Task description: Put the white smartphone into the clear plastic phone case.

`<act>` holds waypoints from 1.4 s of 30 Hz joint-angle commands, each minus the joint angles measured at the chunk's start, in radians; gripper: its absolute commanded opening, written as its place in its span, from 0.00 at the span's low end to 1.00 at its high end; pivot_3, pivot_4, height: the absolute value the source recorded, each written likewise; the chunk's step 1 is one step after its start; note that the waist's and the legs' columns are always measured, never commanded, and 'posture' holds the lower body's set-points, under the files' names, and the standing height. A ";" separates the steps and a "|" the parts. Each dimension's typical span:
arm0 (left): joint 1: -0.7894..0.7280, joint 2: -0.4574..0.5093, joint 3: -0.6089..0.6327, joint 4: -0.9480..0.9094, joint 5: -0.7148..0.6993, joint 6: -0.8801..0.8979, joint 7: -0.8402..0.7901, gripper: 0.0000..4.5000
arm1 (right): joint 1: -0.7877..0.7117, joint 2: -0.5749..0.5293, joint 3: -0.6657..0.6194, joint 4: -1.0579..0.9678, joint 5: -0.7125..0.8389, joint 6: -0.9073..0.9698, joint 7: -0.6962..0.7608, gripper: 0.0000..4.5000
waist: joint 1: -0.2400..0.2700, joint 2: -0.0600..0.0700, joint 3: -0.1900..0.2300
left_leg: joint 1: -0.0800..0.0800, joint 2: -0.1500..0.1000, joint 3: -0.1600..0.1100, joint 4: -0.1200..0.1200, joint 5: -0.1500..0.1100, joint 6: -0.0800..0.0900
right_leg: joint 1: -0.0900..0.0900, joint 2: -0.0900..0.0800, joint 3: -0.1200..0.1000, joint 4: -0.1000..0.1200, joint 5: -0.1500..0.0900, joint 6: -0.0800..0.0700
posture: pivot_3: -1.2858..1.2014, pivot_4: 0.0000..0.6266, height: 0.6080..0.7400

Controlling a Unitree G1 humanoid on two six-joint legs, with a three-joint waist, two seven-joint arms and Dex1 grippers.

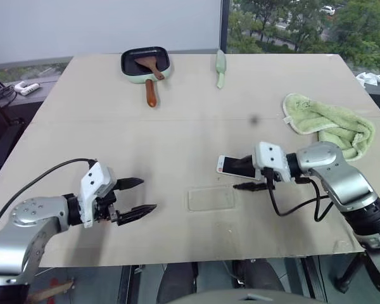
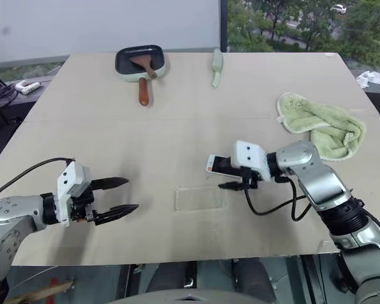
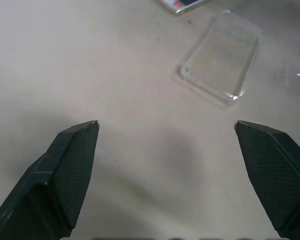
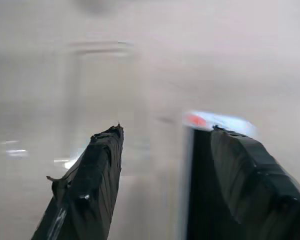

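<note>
Clear plastic phone case (image 1: 211, 198) empty; white smartphone (image 1: 235, 166) beside.

right gripper at the phone, left gripper apart with jaws spread

the right gripper (image 2: 231, 175) has the white smartphone (image 2: 219, 164) at its upper jaw, the lower jaw just beneath; whether it grips cannot be told. the clear plastic phone case (image 2: 197, 198) lies flat on the worktop (image 2: 177, 114) just below those jaws. the left gripper (image 2: 121, 196) stands wide, nothing between its jaws.
</note>
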 commanded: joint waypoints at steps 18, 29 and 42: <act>-0.029 0.012 0.034 -0.072 -0.056 -0.024 -0.033 1.00 | -0.100 0.059 -0.006 0.366 -0.108 0.064 -0.139 0.99 | -0.009 0.000 0.000 | -0.003 0.000 0.000 0.001 0.000 0.000 | -0.003 0.001 0.001 0.001 0.002 0.003 | 0.52 0.24 1.00; -0.050 0.010 0.064 -0.137 -0.100 0.016 0.021 1.00 | -0.106 0.076 0.044 0.418 -0.170 0.106 -0.161 0.70 | -0.013 -0.004 -0.002 | 0.005 0.001 0.001 0.000 0.000 0.000 | 0.003 0.001 0.001 0.001 0.001 0.001 | 0.52 0.24 1.00; -0.041 0.010 0.049 -0.119 -0.073 -0.001 0.011 1.00 | -0.082 0.062 0.039 0.376 -0.149 0.198 -0.127 0.62 | -0.007 -0.006 -0.004 | 0.011 0.000 0.001 0.000 0.000 0.000 | 0.010 0.000 0.001 0.001 0.000 0.000 | 0.52 0.24 1.00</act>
